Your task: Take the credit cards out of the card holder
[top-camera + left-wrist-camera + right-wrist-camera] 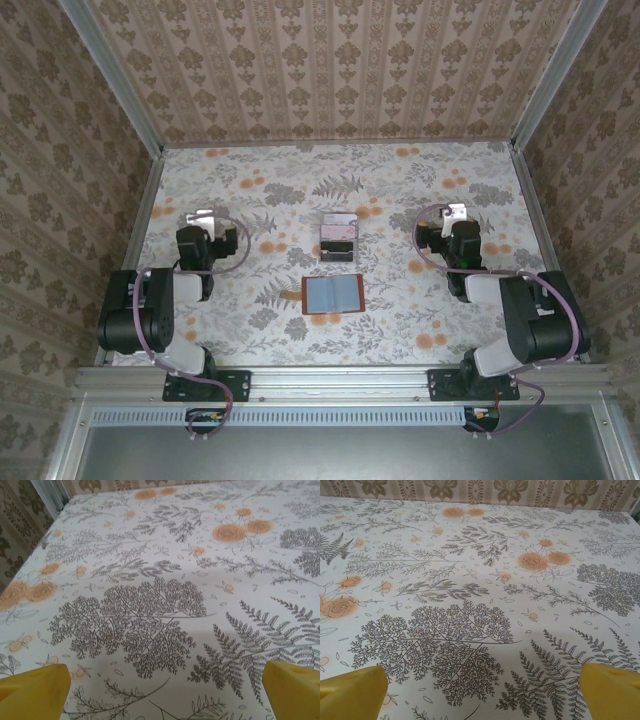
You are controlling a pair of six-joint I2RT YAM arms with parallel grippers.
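The card holder (332,294) lies open and flat at the table's middle, its pale grey-blue panels facing up inside a brown rim. Just behind it, pale pinkish and black credit cards (340,236) rest in a clear tray (340,254). My left gripper (203,218) hovers at the left, well apart from the wallet. Its yellow fingertips (35,690) stand wide apart over bare cloth, so the left gripper (165,692) is open and holds nothing. My right gripper (456,214) sits at the right, likewise open (482,692), with yellow fingertips (350,692) spread over the cloth.
A floral tablecloth (400,320) covers the table, and patterned walls enclose it on three sides. Metal rails (140,190) run along the left and right edges. Both arm bases (200,380) sit at the near edge.
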